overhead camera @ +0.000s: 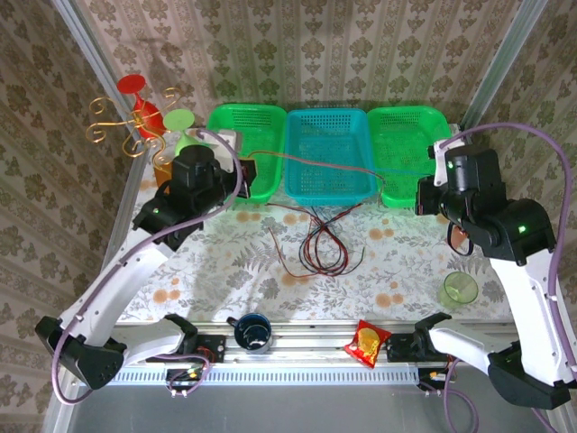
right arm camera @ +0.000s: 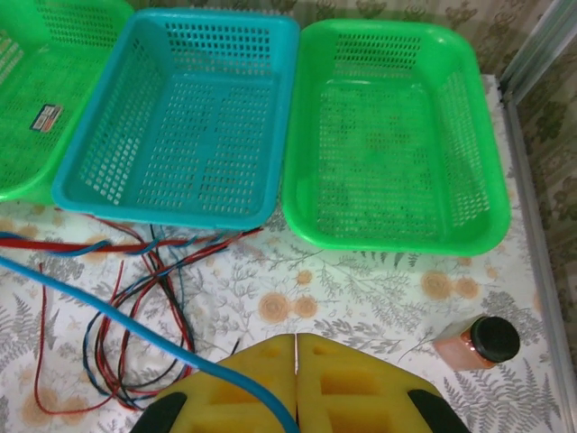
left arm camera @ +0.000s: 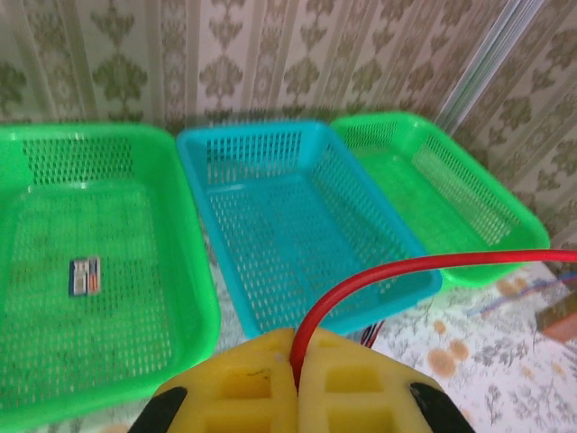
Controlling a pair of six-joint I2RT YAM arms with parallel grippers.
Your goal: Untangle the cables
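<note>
My left gripper (left arm camera: 296, 336) hangs over the near rim of the left green basket (left arm camera: 194, 298); in the top view the left gripper (overhead camera: 245, 173) is at that same spot. It is shut on a red cable (left arm camera: 424, 264), which arcs out of the yellow pads (left arm camera: 243, 379) and runs off to the right. My right gripper (right arm camera: 296, 338) is shut too. A blue cable (right arm camera: 108, 311) crosses its left pad (right arm camera: 243, 388) and meets the seam at the frame's lower edge. The other cables (overhead camera: 323, 244), red, black and blue, lie looped on the cloth in front of the blue basket (overhead camera: 326, 117).
Three baskets stand along the back: green (overhead camera: 243, 122), blue, green (overhead camera: 410, 117). A small packet (left arm camera: 84, 275) lies in the left one. A green cup (overhead camera: 460, 289), a dark mug (overhead camera: 252, 332), a red snack bag (overhead camera: 368, 343) and a spice jar (right arm camera: 478, 343) sit nearby.
</note>
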